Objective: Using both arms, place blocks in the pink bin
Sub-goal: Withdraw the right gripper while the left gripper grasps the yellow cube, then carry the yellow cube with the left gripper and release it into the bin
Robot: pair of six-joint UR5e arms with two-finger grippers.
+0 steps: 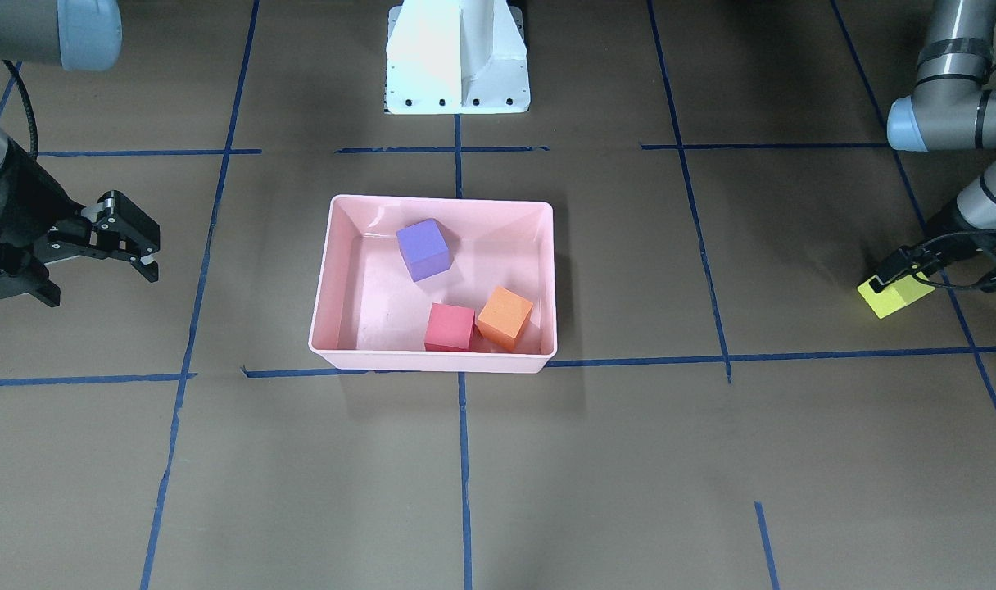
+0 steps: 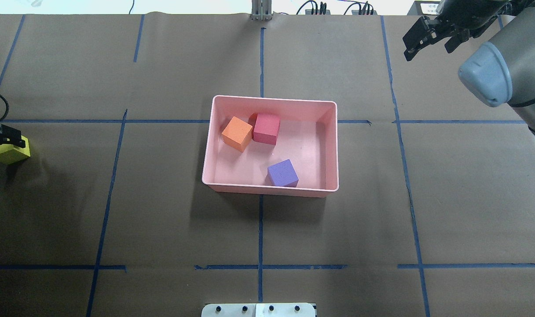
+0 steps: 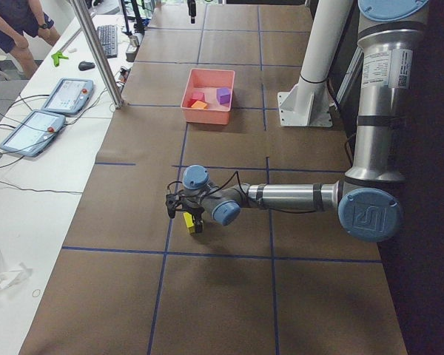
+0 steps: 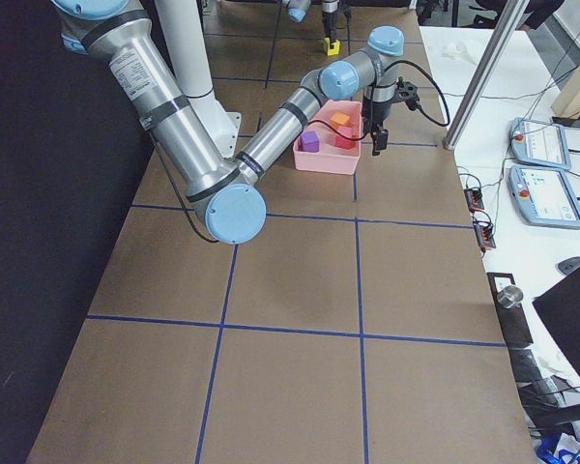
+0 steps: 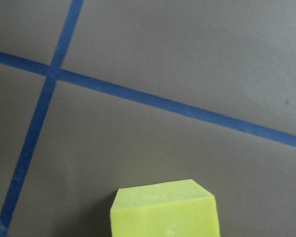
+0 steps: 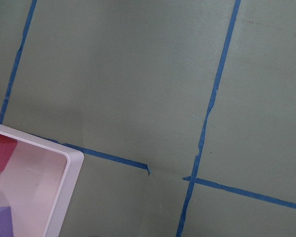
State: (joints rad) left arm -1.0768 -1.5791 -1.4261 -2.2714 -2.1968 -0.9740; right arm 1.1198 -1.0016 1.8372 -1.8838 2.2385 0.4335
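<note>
The pink bin [image 1: 328,270] stands mid-table and holds the purple block [image 1: 423,249], the red-pink block [image 1: 450,327] and the orange block [image 1: 504,317]. In the overhead view the bin [image 2: 272,100] shows the same three blocks. My left gripper [image 2: 3,137] is far out at the table's left side, open at the yellow-green block [image 2: 9,152]. That block also shows in the front view [image 1: 891,297] and low in the left wrist view [image 5: 163,210]. My right gripper [image 1: 133,246] is open and empty, well off to the bin's right. The bin's corner [image 6: 64,192] shows in the right wrist view.
The white pedestal base [image 1: 457,57] stands behind the bin. Blue tape lines [image 2: 260,229] grid the brown table. Beyond the far edge a side table carries tablets [image 3: 63,96], and a metal pole [image 3: 96,52] stands there.
</note>
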